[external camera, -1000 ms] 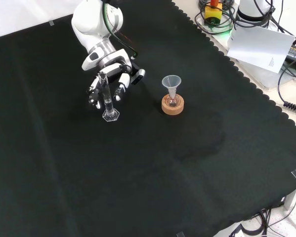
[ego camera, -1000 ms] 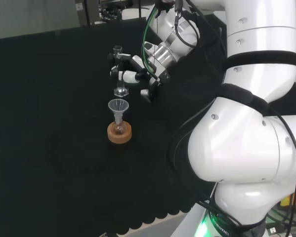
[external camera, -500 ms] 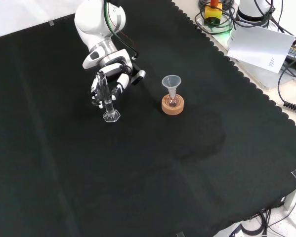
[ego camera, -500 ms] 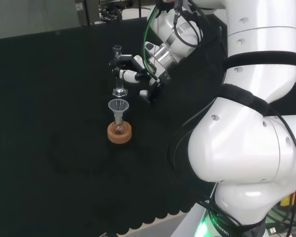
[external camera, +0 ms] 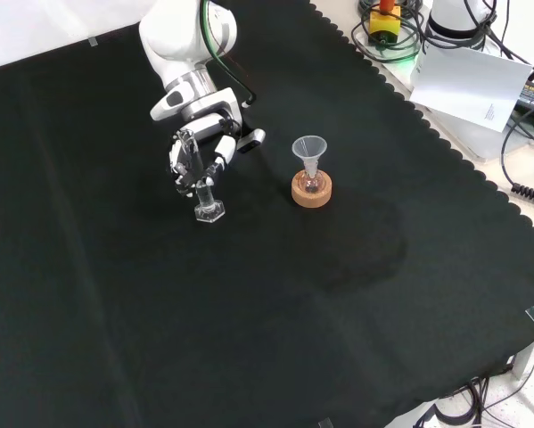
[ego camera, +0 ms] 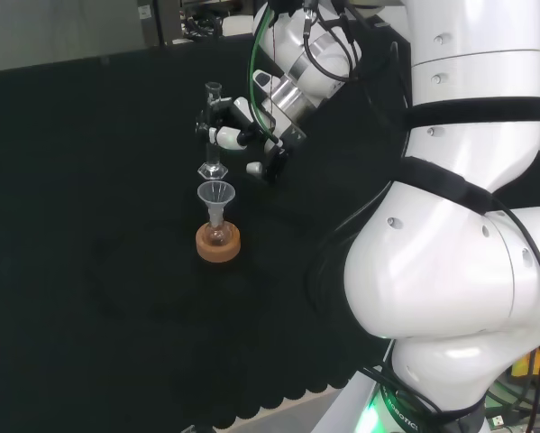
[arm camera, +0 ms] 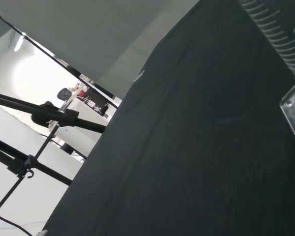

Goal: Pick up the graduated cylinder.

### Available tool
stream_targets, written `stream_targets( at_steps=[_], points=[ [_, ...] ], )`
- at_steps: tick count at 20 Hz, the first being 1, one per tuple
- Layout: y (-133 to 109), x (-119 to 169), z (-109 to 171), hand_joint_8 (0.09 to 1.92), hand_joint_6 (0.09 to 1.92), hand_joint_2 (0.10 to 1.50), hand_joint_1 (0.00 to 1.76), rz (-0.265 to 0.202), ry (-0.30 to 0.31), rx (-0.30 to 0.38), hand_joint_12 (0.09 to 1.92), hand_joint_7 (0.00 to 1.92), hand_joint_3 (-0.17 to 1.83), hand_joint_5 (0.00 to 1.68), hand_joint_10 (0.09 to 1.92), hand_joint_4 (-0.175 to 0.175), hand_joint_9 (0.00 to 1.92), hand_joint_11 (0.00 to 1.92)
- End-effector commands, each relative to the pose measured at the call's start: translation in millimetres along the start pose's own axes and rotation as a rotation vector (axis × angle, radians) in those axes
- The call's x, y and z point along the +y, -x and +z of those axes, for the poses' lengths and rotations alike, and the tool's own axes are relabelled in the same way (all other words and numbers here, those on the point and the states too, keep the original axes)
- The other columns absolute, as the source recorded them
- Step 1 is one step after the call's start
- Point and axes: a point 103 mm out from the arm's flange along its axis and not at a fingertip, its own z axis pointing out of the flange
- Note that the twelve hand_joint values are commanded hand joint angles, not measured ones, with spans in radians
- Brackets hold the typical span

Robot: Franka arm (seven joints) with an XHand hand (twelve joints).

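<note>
- Cylinder (external camera: 204,187) of clear glass stands close to upright within the hand (external camera: 195,153), its fingers curled round the tube's middle; in the front view the hexagonal foot shows just below the fingers.
- In the head view the cylinder (ego camera: 214,126) rises above the hand (ego camera: 238,126), with its open mouth topmost and its foot hanging just above the funnel's rim as that view shows it.
- Whether the foot touches the tabletop (external camera: 249,312) or hangs just over it, I cannot tell for certain.
- In the wrist view the cylinder's (arm camera: 280,44) marked scale and thick foot show close up against the black cloth.
- A clear funnel (external camera: 309,152) sits in a small flask (external camera: 311,185) on a cork ring (external camera: 312,191), to the right of the hand in the front view and apart from it.
- In the head view the funnel (ego camera: 215,197) and cork ring (ego camera: 218,243) stand nearer than the hand.
- The white arm (ego camera: 459,225) reaches over the cloth from the right of the head view.
</note>
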Motion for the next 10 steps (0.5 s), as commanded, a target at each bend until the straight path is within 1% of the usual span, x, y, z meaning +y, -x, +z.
stream_targets(
  at_steps=[1,3,7,10],
  points=[
    [-12,0,-22,0.55,1.1,1.15,1.14,-0.032,-0.039,-0.102,0.76,1.02,-0.01,0.92,0.18,-0.175,1.28,1.21],
    [-18,-1,-32,0.52,1.09,1.15,1.14,-0.038,-0.047,-0.153,0.75,1.07,-0.01,0.93,0.16,-0.175,1.32,1.24],
    [-21,-9,-51,0.44,1.06,1.14,1.15,-0.027,-0.072,-0.2,0.72,1.15,-0.01,0.95,0.1,-0.175,1.38,1.27],
    [-25,-18,-63,0.39,1.05,1.14,1.15,-0.016,-0.084,-0.221,0.71,1.2,-0.01,0.96,0.09,-0.175,1.41,1.28]
  ],
)
